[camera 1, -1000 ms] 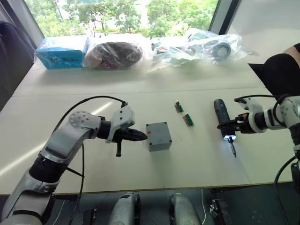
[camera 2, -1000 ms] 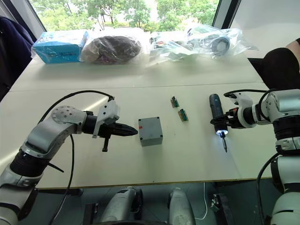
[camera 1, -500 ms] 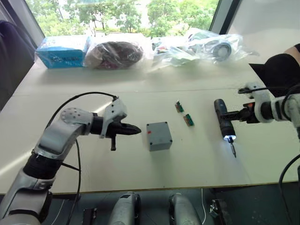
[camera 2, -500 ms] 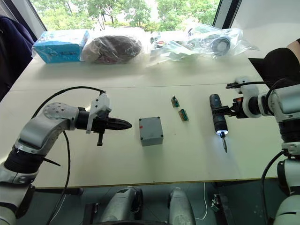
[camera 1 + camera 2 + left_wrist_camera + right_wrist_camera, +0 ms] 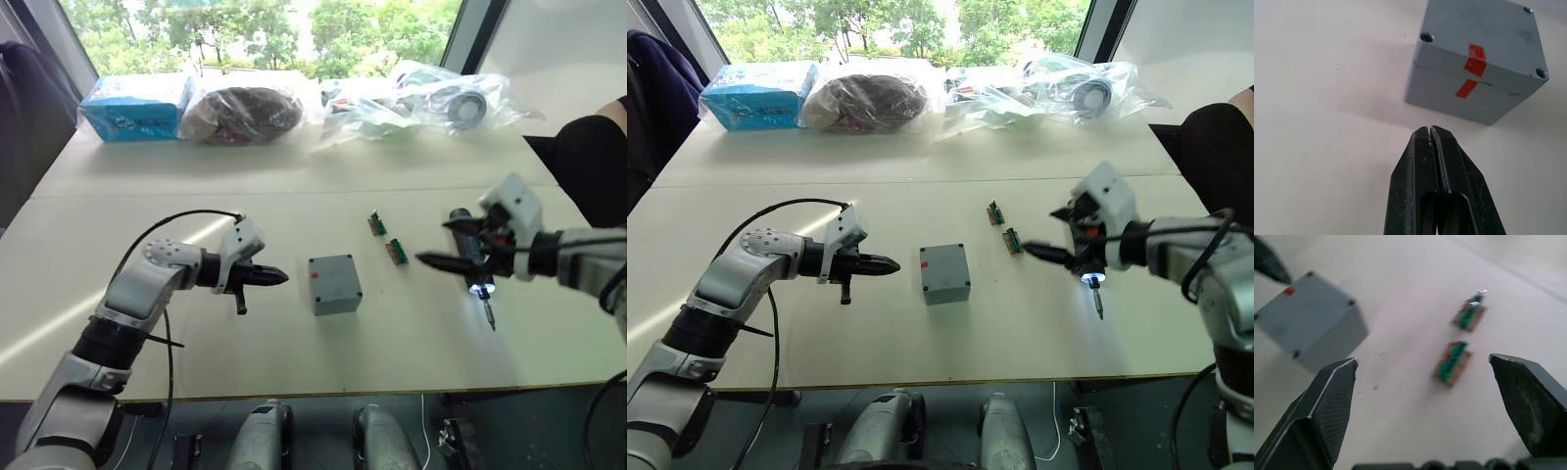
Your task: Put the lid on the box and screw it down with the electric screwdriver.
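Left tool [image 5: 279,277]: two black fingers pressed flat together, empty, tip just short of the small grey plastic cube-shaped box [image 5: 1459,98] and apart from it. Right tool [image 5: 446,243]: fingers spread wide, nothing between them, hanging above the pale tabletop [image 5: 294,196].

Hard to make out:
- Upper body of the long black pen-shaped electric screwdriver [image 5: 480,286], covered by the right tool in the head views; glowing nose and thin metal bit left showing.
- Inside of the box, closed off by the flat square grey plastic lid [image 5: 1481,36] sitting on it, seam visible all round, two red marks lined up across that seam.
- Dark spots at the lid corners; cannot tell whether screws or bare holes.

Screwdriver lying flat on the tabletop, to the robot's right of the box and well apart from it, long axis running from far to near, bit toward the near edge and slightly right.

Box near mid-tabletop, upright, lid face up. Two small green circuit boards [image 5: 1452,362] between box and screwdriver, closer to the far side.

Left arm bent at the elbow, forearm level, reaching rightward at the box. Right forearm reaching leftward, wrist raised over the screwdriver.
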You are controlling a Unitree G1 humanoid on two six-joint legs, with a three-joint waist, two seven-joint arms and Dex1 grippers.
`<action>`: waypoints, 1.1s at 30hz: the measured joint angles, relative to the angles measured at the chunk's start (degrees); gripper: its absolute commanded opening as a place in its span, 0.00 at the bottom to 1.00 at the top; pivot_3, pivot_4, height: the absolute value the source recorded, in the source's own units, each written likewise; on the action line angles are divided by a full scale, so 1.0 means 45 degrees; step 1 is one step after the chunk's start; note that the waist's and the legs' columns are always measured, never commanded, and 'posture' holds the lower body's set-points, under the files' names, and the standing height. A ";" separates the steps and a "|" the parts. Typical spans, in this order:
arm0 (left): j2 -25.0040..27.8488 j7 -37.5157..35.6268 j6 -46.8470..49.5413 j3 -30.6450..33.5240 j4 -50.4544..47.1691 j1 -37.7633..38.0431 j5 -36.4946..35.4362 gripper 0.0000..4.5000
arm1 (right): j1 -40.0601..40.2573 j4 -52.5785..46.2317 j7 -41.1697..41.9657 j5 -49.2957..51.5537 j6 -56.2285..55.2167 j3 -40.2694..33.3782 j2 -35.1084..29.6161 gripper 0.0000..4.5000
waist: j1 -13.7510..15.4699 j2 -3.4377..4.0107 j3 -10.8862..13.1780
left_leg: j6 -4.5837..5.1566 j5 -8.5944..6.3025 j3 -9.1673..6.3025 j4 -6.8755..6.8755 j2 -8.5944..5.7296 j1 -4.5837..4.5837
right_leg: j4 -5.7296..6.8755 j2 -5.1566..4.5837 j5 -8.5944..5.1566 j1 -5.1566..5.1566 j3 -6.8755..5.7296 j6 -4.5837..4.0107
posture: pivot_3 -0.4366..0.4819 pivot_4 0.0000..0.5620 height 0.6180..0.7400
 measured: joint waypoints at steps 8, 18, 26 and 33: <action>-0.0824 0.0459 -0.0220 -0.0279 -0.0074 0.0252 0.0412 0.00 | 0.1046 -0.1407 -0.1234 -0.0793 -0.0978 0.3194 0.1600 0.99 | 0.0161 -0.0012 -0.0008 | -0.0002 0.0002 -0.0013 0.0020 -0.0002 0.0005 | 0.0014 -0.0002 -0.0001 0.0006 -0.0001 -0.0005 | 0.48 0.27 1.00; -0.1833 0.0724 -0.0855 -0.0369 0.0987 -0.0715 0.1074 0.00 | 0.1095 -0.1366 -0.2588 -0.1516 -0.1077 0.4645 0.3162 0.99 | 0.0133 -0.0024 -0.0015 | -0.0002 0.0002 -0.0009 0.0029 -0.0007 0.0018 | 0.0062 -0.0001 -0.0001 0.0004 0.0000 -0.0005 | 0.48 0.27 1.00; -0.2536 0.0775 -0.1220 -0.0369 0.2257 -0.1511 0.1327 0.00 | 0.1286 -0.1700 -0.3433 -0.1330 -0.0075 0.4589 0.4035 0.99 | 0.0134 -0.0026 -0.0016 | -0.0002 0.0003 -0.0009 0.0034 -0.0009 0.0027 | 0.0093 -0.0001 -0.0003 0.0002 0.0002 -0.0004 | 0.48 0.27 1.00; -0.1274 0.0781 -0.1569 -0.0145 0.2444 -0.1209 0.1881 0.00 | 0.1251 -0.2814 -0.3071 -0.0742 0.0540 0.3242 0.2318 0.99 | 0.0063 -0.0025 -0.0016 | -0.0003 0.0002 -0.0005 0.0039 -0.0005 0.0034 | 0.0103 -0.0001 -0.0004 -0.0004 0.0007 -0.0005 | 0.48 0.27 1.00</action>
